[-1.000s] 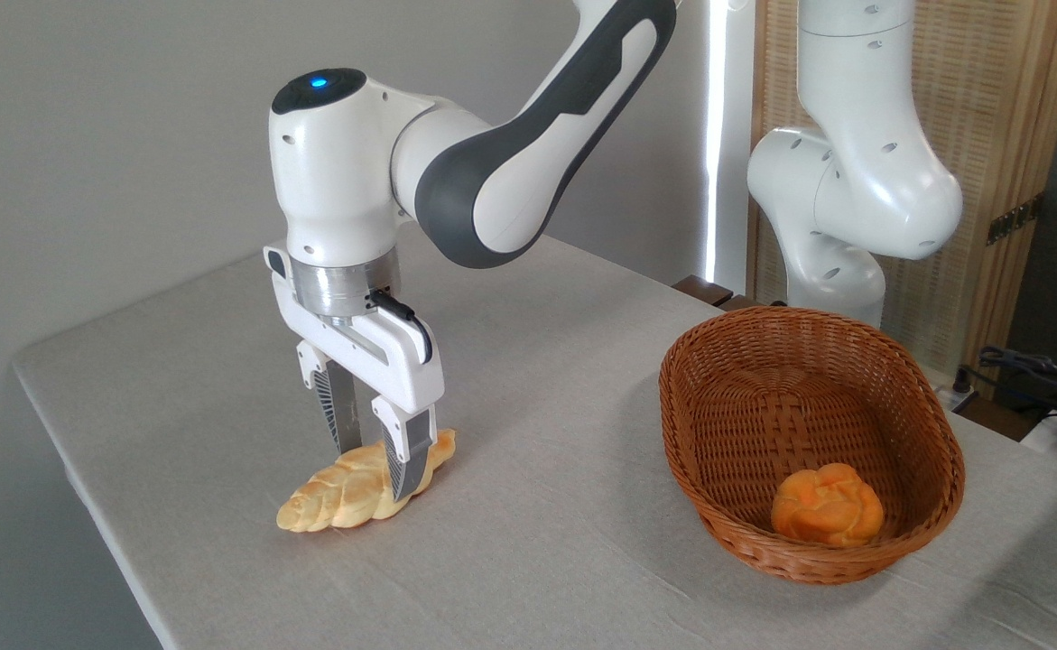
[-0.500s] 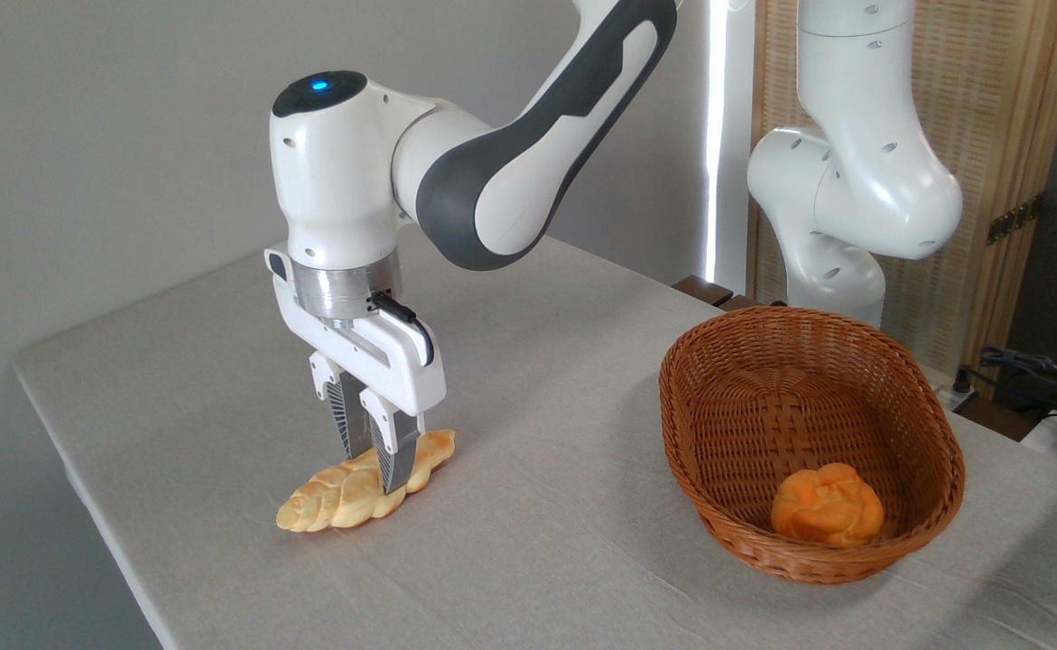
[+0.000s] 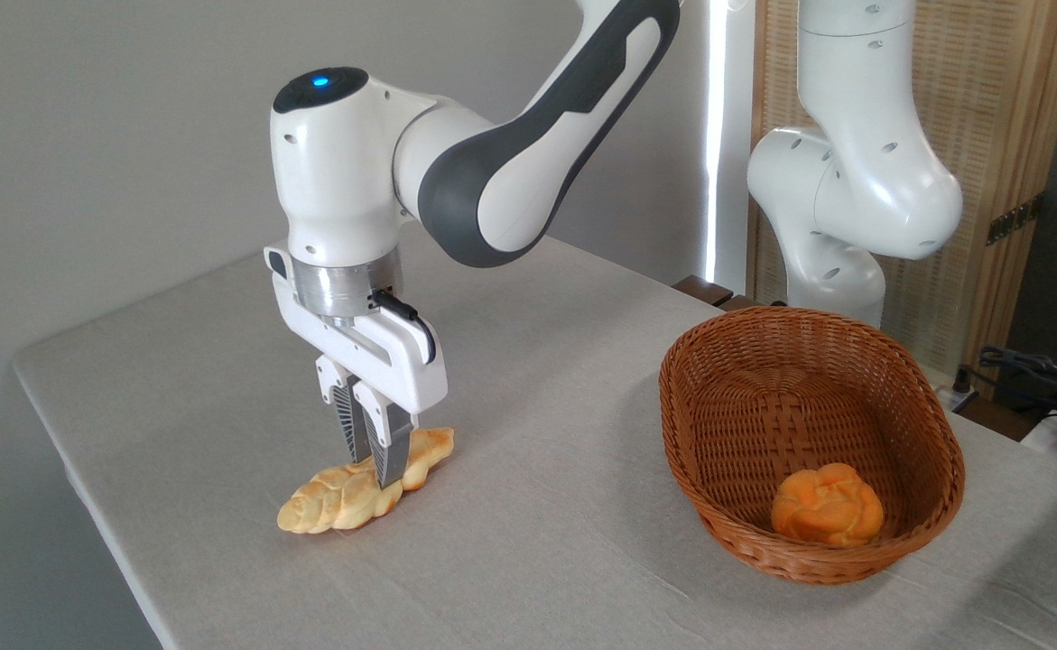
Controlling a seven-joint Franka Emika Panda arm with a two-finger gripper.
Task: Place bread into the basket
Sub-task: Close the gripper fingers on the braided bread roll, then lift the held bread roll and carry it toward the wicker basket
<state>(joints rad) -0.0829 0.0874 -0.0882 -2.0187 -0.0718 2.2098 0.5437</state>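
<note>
The bread lies on the tabletop, well left of the basket. The hand is pinched shut on the loaf's middle, so the grasp step looks complete. Next comes lifting it clear, carrying it right over the basket rim, and releasing beside the bun inside the basket.

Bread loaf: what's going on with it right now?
Gripper shut on bread. Bread on table, not lifted. Basket holds one bun; path clear.
</note>
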